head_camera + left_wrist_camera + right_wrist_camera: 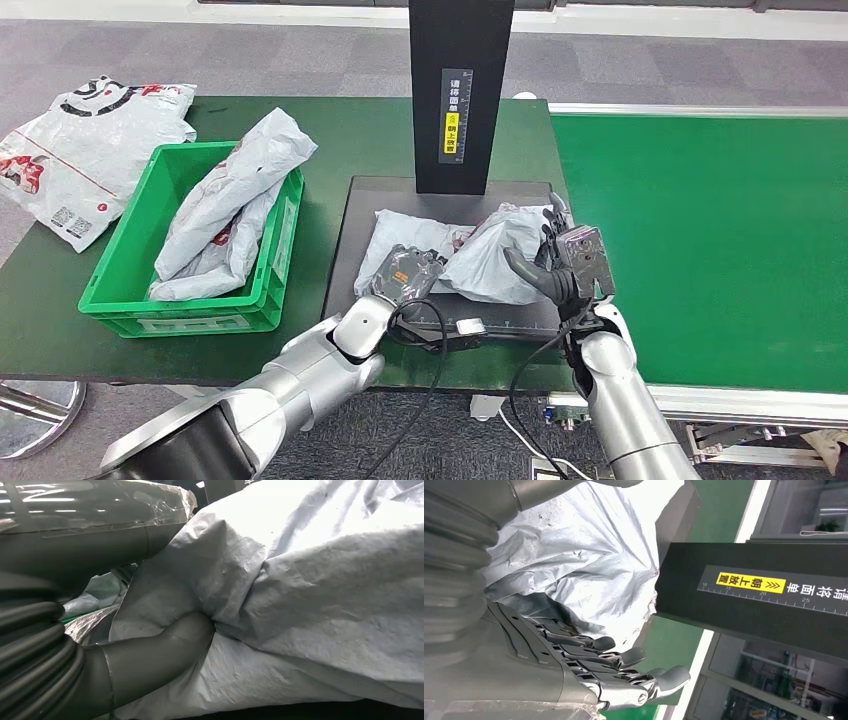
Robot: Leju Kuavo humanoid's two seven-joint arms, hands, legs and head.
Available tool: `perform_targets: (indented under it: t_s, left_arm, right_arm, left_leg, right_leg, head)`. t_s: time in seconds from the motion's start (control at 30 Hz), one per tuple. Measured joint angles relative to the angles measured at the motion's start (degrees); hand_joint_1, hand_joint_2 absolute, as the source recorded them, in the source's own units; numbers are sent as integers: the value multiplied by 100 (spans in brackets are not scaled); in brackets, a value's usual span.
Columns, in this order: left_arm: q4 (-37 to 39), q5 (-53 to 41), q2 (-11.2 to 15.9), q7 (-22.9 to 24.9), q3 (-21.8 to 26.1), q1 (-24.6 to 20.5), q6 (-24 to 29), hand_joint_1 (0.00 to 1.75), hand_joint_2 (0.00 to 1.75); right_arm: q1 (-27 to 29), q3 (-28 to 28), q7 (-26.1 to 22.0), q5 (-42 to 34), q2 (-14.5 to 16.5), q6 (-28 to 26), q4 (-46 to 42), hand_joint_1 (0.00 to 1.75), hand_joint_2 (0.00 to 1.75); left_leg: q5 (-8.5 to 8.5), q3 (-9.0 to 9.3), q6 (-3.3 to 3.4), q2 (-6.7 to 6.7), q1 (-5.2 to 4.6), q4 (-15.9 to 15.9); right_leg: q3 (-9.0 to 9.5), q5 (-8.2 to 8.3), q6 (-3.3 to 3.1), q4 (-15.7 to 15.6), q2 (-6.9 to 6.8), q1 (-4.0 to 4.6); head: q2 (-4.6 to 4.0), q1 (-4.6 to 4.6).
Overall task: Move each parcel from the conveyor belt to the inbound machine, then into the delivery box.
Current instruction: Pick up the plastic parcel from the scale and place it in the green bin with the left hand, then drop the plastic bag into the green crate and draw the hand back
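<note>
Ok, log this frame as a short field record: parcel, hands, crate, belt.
parcel on machine: grey parcel lying on the black platform under the scanner post
left hand: pressed against the parcel's near side
right hand: at its right side, grip unclear
green crate: holds two parcels
conveyor belt: bare green

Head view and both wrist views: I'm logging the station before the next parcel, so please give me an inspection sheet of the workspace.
Surface: dark green table; bright green conveyor belt, nothing seen on it.
Job's things: grey parcel on the inbound machine's black platform; green delivery box holding bagged parcels.
Clutter: white printed bag beside the box.
Hands: left hand and right hand both against the grey parcel.
Cables: black cables hanging at the arms.
Surroundings: grey floor.
</note>
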Motion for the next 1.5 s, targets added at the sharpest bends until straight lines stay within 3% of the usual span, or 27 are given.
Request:
perform_targets:
  t_s: [0.27, 0.43, 0.6, 0.77, 1.2, 1.37, 1.5]
  left_arm:
    - [-10, -86, 75, -98, 213, -90, 603, 175, 175]
    - [-179, -802, 299, 241, 466, -451, 964, 175, 175]
    - [-610, -1753, 603, 504, 963, -765, 992, 175, 175]
    - [-885, -1949, 785, 509, 1417, -967, 999, 175, 175]
    - [-1133, -2679, 889, 678, 1819, -1153, 999, 175, 175]
    - [-1141, -2703, 1012, 1329, 1789, -1432, 999, 175, 175]
    - [-1113, -2705, 1359, 1713, 1693, -1680, 999, 175, 175]
  right_arm:
    - [-57, -7, -37, 14, 8, -96, 13, 0, 175]
    - [-288, -16, -126, -36, 8, -107, 164, 0, 175]
    - [-445, -38, -192, -142, 1, -98, 356, 0, 175]
    - [-557, -42, -240, -187, -8, -96, 532, 0, 175]
    - [-848, -72, -288, -361, -24, -290, 954, 0, 175]
    - [-748, -168, -301, -484, -152, -419, 988, 0, 175]
    - [-641, -224, -236, -502, -290, -500, 959, 0, 175]
  left_leg:
    - [1, -1, 0, 0, 0, 0]
    - [7, 0, -4, 2, 1, 0]
    - [9, 0, -6, 3, 2, 0]
    - [9, 0, -6, 2, 2, 0]
    - [9, -2, -6, 1, 1, 2]
    - [8, -2, -6, 2, 1, 2]
    - [8, -1, -7, 13, 1, 1]
  right_leg:
    - [0, 1, 0, 1, 0, 0]
    - [-4, 4, -4, 5, 3, 1]
    - [-6, 5, -5, 8, 3, 1]
    - [-6, 4, -5, 8, 3, 1]
    - [-8, 5, -5, 8, 2, 1]
    - [-8, 5, -5, 8, 7, 1]
    - [-14, 5, -5, 8, 20, 1]
  head:
    - [0, 0]
    - [0, 0]
    - [0, 0]
    - [0, 0]
    - [1, 0]
    - [0, 0]
    - [0, 0]
